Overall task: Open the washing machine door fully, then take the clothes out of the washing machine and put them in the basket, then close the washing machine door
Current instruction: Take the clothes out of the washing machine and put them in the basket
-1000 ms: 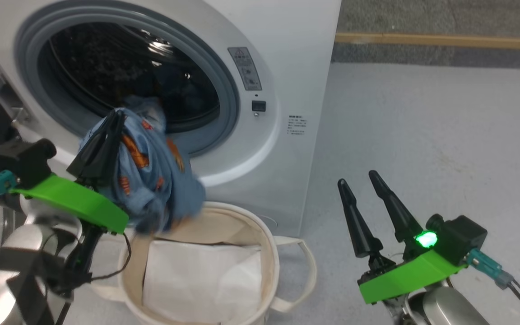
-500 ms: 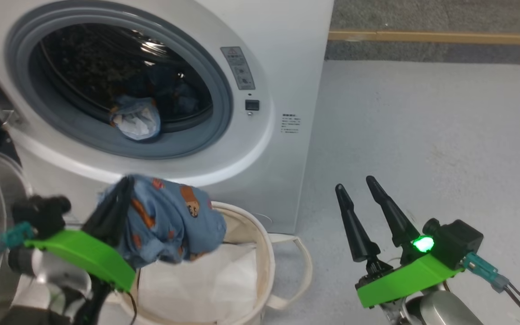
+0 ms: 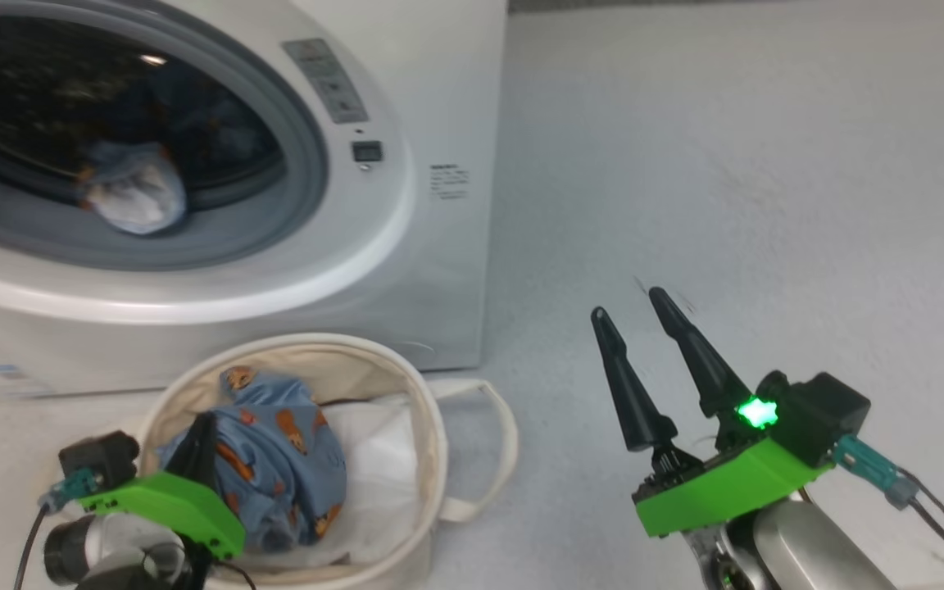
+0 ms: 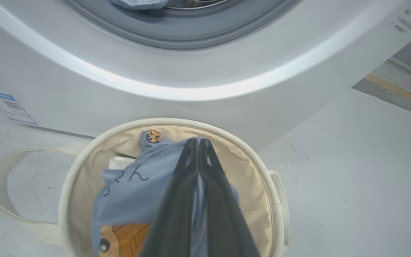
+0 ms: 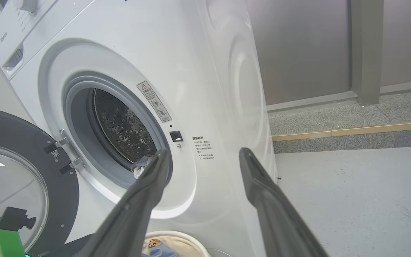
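Now the left hand (image 3: 203,426) is clenched on a bundle of the clothes (image 3: 279,459), light blue with orange-brown bears, and holds it inside the mouth of the basket (image 3: 433,426), over the white sheet (image 3: 378,467) that lines it. The basket stands on the floor (image 3: 726,164) just in front of the washing machine (image 3: 406,246), below its round opening. Another piece of blue fabric (image 3: 134,192) lies at the front lip of the drum (image 3: 29,98), against the grey gasket (image 3: 292,205). The washing machine door (image 5: 13,128) stands swung open, to the left of the opening in the right wrist view. The right hand (image 3: 628,301) hangs over the floor well to the right of the basket, released, its fingers (image 3: 701,360) spread apart
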Motion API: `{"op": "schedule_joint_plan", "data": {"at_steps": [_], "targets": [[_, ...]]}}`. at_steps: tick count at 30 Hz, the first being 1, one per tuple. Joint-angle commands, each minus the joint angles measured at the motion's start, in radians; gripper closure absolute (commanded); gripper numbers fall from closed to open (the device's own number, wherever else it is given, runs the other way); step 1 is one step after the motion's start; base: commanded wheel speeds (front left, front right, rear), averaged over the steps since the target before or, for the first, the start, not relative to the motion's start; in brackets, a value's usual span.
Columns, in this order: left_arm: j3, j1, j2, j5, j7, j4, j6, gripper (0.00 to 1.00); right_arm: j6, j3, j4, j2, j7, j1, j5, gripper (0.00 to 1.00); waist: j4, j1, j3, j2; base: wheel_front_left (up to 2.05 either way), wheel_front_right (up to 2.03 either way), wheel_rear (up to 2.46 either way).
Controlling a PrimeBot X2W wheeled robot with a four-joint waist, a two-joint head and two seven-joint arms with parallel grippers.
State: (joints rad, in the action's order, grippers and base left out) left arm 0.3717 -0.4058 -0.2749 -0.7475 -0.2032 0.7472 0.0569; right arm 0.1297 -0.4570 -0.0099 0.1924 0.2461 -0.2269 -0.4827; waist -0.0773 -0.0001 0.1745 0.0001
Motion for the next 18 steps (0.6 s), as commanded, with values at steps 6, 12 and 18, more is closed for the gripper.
{"op": "schedule_joint_plan", "data": {"at_steps": [6, 12, 18], "targets": [[-0.059, -0.151, 0.030, -0.019, -0.049, 0.242, 0.044, 1.00, 0.001, -0.017, -0.049, 0.000, -0.006, -0.057, 0.019, 0.00, -0.099, 0.0001, 0.106, -0.0001, 0.00, 0.00, 0.00], [-0.071, -0.207, 0.075, -0.025, -0.057, 0.377, 0.063, 0.00, 0.001, -0.009, -0.048, 0.003, -0.005, -0.065, 0.024, 0.00, -0.110, 0.0001, 0.129, -0.0001, 0.00, 0.00, 0.00], [-0.105, -0.205, 0.093, -0.008, -0.058, 0.360, 0.071, 0.00, 0.001, -0.013, -0.033, 0.006, -0.008, -0.064, 0.020, 0.00, -0.068, 0.0001, 0.100, -0.0001, 0.00, 0.00, 0.00]]}}
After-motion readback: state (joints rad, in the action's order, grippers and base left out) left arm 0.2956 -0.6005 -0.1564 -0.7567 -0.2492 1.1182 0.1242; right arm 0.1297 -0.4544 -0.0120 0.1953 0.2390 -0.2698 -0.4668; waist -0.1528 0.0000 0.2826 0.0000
